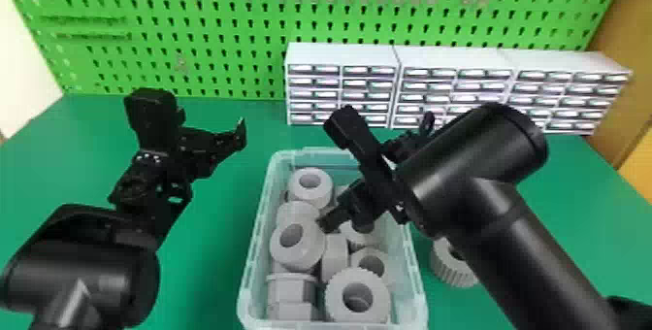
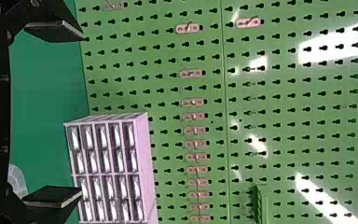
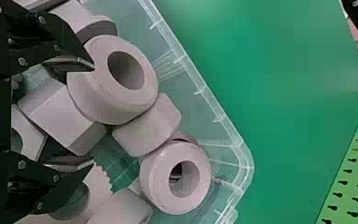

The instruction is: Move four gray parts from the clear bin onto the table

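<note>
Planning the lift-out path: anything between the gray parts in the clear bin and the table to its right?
Yes: the bin's right wall stands between the gray parts and the table. Just past it, another gray part sits on the table. Probably lift over the wall and set down clear of that part.

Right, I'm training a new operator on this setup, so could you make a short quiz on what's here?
1. True or false: a gray part sits on the green table outside the clear bin.
2. Fill in: the left gripper has its fingers ____ (open or shut).
3. Which is over the bin?
A) the left gripper
B) the right gripper
C) neither gripper

Key: 1 true; 2 open; 3 B
</note>
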You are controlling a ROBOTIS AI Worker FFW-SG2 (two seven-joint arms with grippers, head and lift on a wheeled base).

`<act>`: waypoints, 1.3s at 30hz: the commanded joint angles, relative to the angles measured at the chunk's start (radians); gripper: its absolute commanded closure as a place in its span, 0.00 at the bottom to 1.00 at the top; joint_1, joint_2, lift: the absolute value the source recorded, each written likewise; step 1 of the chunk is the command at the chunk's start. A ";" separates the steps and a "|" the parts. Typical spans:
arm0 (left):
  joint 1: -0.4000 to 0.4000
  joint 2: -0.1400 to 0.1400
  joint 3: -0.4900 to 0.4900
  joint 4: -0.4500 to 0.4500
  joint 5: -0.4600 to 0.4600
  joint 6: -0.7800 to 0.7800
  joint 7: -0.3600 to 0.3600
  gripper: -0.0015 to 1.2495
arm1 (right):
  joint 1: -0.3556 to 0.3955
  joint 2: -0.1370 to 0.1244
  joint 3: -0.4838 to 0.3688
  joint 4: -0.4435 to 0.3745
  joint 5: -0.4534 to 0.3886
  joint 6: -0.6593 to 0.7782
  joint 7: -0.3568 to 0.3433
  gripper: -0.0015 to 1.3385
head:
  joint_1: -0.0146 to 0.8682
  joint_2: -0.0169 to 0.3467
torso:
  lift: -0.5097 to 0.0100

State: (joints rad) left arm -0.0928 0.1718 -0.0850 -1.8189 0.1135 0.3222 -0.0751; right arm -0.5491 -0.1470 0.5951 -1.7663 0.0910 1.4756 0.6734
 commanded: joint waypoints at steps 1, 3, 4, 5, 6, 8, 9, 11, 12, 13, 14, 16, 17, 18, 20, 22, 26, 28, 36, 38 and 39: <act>-0.001 0.000 0.001 0.000 0.002 0.001 0.000 0.10 | -0.002 0.000 0.002 0.002 -0.001 0.000 0.000 0.41 | 0.78 0.14 | 0.89; 0.001 0.000 0.002 0.000 0.003 0.001 0.000 0.10 | -0.003 0.000 -0.001 0.002 -0.002 0.000 0.000 0.41 | 0.78 0.14 | 0.89; -0.001 0.000 0.002 0.001 0.003 0.001 0.000 0.10 | -0.003 0.000 -0.001 0.002 -0.004 -0.001 0.000 0.41 | 0.78 0.14 | 0.89; -0.001 0.000 0.002 0.001 0.003 0.001 0.000 0.10 | -0.003 0.000 -0.001 0.002 -0.002 -0.001 0.000 0.41 | 0.78 0.14 | 0.89; 0.001 0.000 0.001 0.000 0.003 0.001 0.000 0.10 | -0.003 0.000 -0.001 0.002 -0.002 0.000 0.000 0.41 | 0.78 0.14 | 0.89; -0.001 0.000 0.001 0.001 0.003 0.001 0.000 0.10 | -0.003 0.000 -0.001 0.002 -0.002 -0.001 0.000 0.41 | 0.78 0.14 | 0.89; -0.001 0.000 0.001 0.001 0.003 0.001 0.000 0.10 | -0.003 0.000 -0.001 0.002 -0.001 -0.001 0.000 0.41 | 0.78 0.14 | 0.89; -0.001 0.000 0.001 0.000 0.003 0.003 0.000 0.10 | -0.005 0.000 -0.001 0.002 0.001 -0.005 0.000 0.41 | 0.78 0.14 | 0.89; -0.001 0.000 0.001 0.000 0.003 0.001 0.000 0.10 | -0.005 0.000 -0.003 0.002 0.001 -0.005 0.000 0.41 | 0.78 0.14 | 0.89; -0.001 0.000 0.001 0.000 0.003 0.003 0.000 0.10 | -0.005 0.001 -0.003 0.002 0.003 -0.008 0.000 0.41 | 0.78 0.14 | 0.89; -0.002 0.000 0.001 0.001 0.003 0.003 0.000 0.10 | -0.005 0.003 -0.003 0.002 0.007 -0.011 0.000 0.41 | 0.78 0.14 | 0.89; -0.004 0.000 -0.002 0.001 0.003 0.003 0.000 0.10 | -0.005 0.003 -0.001 0.004 0.010 -0.024 0.000 0.41 | 0.78 0.14 | 0.89; -0.005 0.000 -0.004 0.001 0.002 0.003 0.000 0.10 | -0.006 0.000 0.003 0.007 0.006 -0.038 0.000 0.41 | 0.78 0.14 | 0.89; -0.005 0.000 -0.004 0.001 0.002 0.003 0.000 0.10 | -0.009 0.000 0.009 0.011 0.001 -0.046 0.000 0.41 | 0.78 0.14 | 0.89; -0.005 0.000 -0.004 0.003 0.002 0.003 0.000 0.10 | -0.025 -0.002 0.028 0.027 -0.002 -0.058 0.000 0.41 | 0.78 0.14 | 0.89; -0.005 0.000 -0.004 0.004 0.002 0.003 0.000 0.10 | -0.034 -0.002 0.040 0.045 -0.002 -0.072 0.000 0.41 | 0.78 0.14 | 0.89; -0.007 0.000 -0.007 0.004 0.003 0.003 0.000 0.10 | -0.049 -0.002 0.057 0.090 -0.005 -0.118 0.000 0.41 | 0.78 0.14 | 0.89; -0.008 0.000 -0.007 0.006 0.005 0.003 0.000 0.10 | -0.060 0.000 0.071 0.116 -0.005 -0.141 0.000 0.41 | 0.78 0.14 | 0.89; -0.013 0.000 -0.013 0.010 0.008 0.003 -0.002 0.10 | -0.107 0.023 0.127 0.254 -0.022 -0.284 -0.002 0.41 | 0.78 0.14 | 0.89; -0.013 0.000 -0.016 0.012 0.008 0.003 -0.002 0.10 | -0.120 0.027 0.143 0.277 -0.045 -0.316 -0.017 0.41 | 0.78 0.14 | 0.89; -0.015 0.000 -0.018 0.012 0.008 0.003 -0.002 0.10 | -0.124 0.029 0.149 0.284 -0.062 -0.328 -0.029 0.41 | 0.78 0.14 | 0.89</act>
State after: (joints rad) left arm -0.1054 0.1718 -0.0975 -1.8096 0.1218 0.3252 -0.0762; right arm -0.6499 -0.1281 0.7152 -1.5307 0.0717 1.2093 0.6687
